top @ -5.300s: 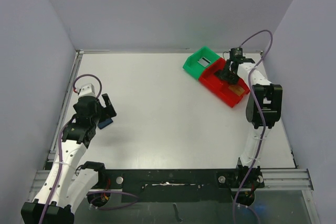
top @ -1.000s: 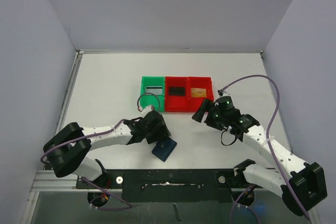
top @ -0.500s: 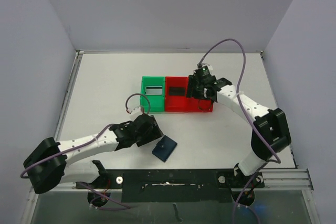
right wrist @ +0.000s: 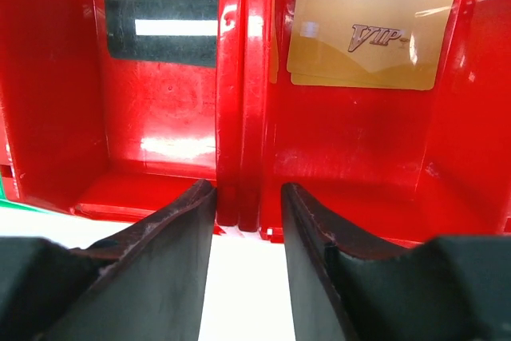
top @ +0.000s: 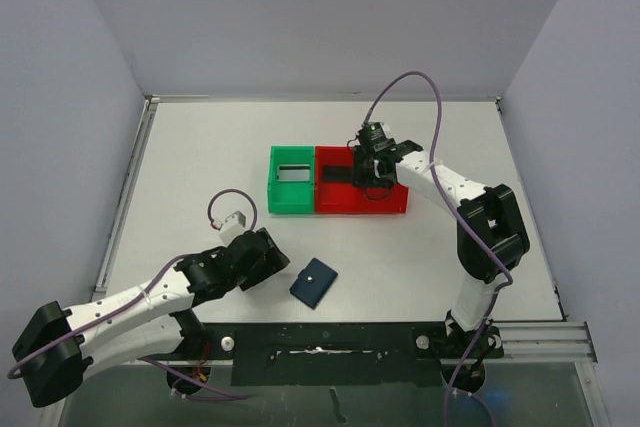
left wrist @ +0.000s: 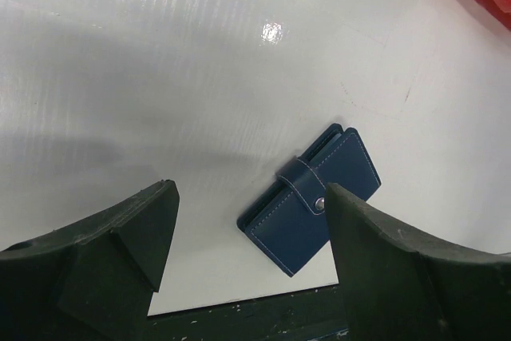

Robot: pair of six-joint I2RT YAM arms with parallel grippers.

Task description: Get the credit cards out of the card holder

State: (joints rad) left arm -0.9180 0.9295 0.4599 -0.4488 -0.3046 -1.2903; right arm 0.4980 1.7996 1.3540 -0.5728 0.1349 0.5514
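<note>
**Top view.** White worktop [top: 200, 167]. 3 bins stand in a row at centre, towards the far side: 1 green bin [top: 290, 208] on the left, 2 red bins [top: 340, 209] touching it on the right. A dark card [top: 338, 176] lies in the left red bin. The right hand [top: 373, 172] is down at the join between the 2 red bins and covers much of the right one. The card holder [top: 313, 282] lies flat on the worktop close to the near edge, closed, well apart from the bins. The left hand [top: 266, 259] sits low just left of the card holder, not touching it.

**Left wrist view.** The fingers [left wrist: 104, 253] stand wide apart with part of the card holder showing between them, by the right finger. The card holder lies just beyond the tips, skewed, with its strap snapped shut. No card shows outside it here.

**Right wrist view.** The fingers [right wrist: 152, 269] are narrow, 1 on each side of the 2 adjoining walls of the red bins. I cannot tell whether the pads press on the walls. The dark card, with a white stripe, lies in the left bin. A gold card [right wrist: 371, 33] marked VIP lies in the right bin, and the edge of a 2nd gold card shows under it.
</note>
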